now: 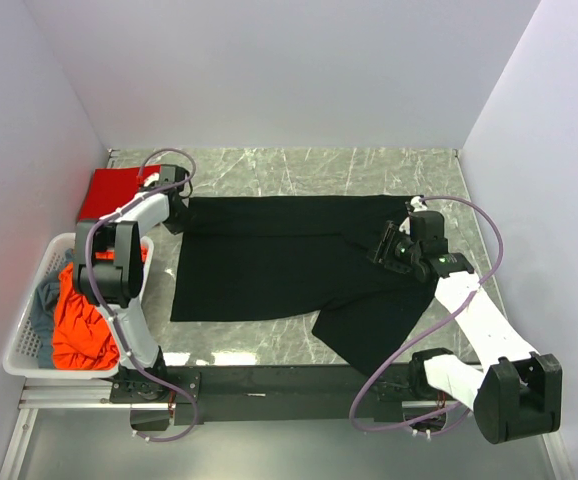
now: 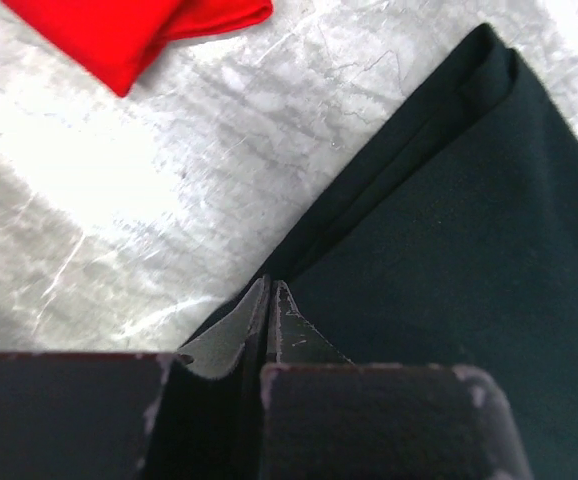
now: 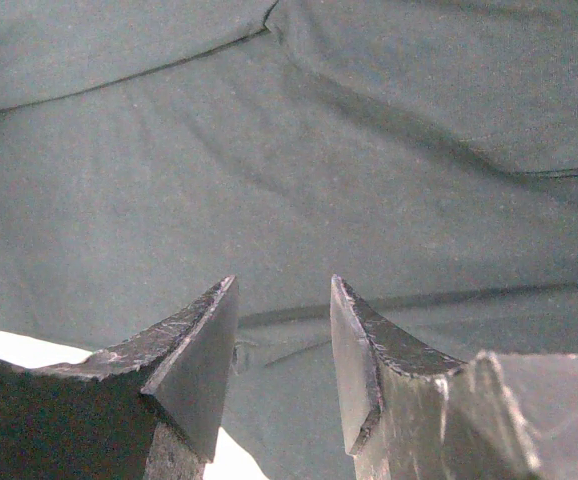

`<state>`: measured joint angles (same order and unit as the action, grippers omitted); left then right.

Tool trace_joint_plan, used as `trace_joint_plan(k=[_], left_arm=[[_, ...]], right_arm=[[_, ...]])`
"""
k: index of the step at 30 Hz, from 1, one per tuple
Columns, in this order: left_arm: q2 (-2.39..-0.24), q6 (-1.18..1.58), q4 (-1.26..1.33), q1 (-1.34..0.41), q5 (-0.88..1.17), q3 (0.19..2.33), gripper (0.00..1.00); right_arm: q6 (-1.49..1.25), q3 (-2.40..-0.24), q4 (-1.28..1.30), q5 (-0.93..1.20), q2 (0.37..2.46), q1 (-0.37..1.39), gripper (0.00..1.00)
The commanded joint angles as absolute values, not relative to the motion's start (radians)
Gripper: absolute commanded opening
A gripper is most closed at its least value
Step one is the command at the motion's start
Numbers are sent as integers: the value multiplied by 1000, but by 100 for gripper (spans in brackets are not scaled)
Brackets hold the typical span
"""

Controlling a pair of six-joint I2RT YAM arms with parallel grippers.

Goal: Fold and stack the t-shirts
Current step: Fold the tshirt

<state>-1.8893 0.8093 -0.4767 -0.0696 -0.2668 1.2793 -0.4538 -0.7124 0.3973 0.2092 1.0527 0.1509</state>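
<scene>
3 white walls [image 1: 289, 70] enclosed the marble table [image 1: 299, 170]; the left gripper [image 2: 271, 296] pinched the black t-shirt's [image 1: 269, 260] left edge, the right gripper [image 3: 284, 287] gaped above it.

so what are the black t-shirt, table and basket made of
The black t-shirt: soft matte knit cloth, likely cotton; it folds and creases. The table: glossy grey marble look with white veins and glare, stone or laminate unclear. The basket: white plastic, perforated walls.

I count four t-shirts, a black one [image 1: 269, 265] mid-worktop, a bright red one [image 1: 109, 193] at the far left corner, an orange-red one [image 1: 79, 328] and a grey-blue one [image 1: 42, 303] in one white basket [image 1: 17, 345] at the left edge
</scene>
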Motion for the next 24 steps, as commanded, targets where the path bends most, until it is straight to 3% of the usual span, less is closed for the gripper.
trace_joint_plan(k=[1, 18, 21, 24], left_arm=[[-1818, 842, -479, -60, -310, 1252, 5], [-1795, 939, -485, -54, -304, 1169, 11], [-1773, 930, -502, -51, -324, 1187, 19], [-1740, 902, -505, -51, -322, 1213, 34]], right_arm=[[-443, -704, 365, 199, 1029, 155, 49], [-440, -689, 364, 170, 1051, 155, 49], [-436, -703, 374, 137, 1057, 155, 49], [-433, -726, 396, 88, 1087, 155, 50]])
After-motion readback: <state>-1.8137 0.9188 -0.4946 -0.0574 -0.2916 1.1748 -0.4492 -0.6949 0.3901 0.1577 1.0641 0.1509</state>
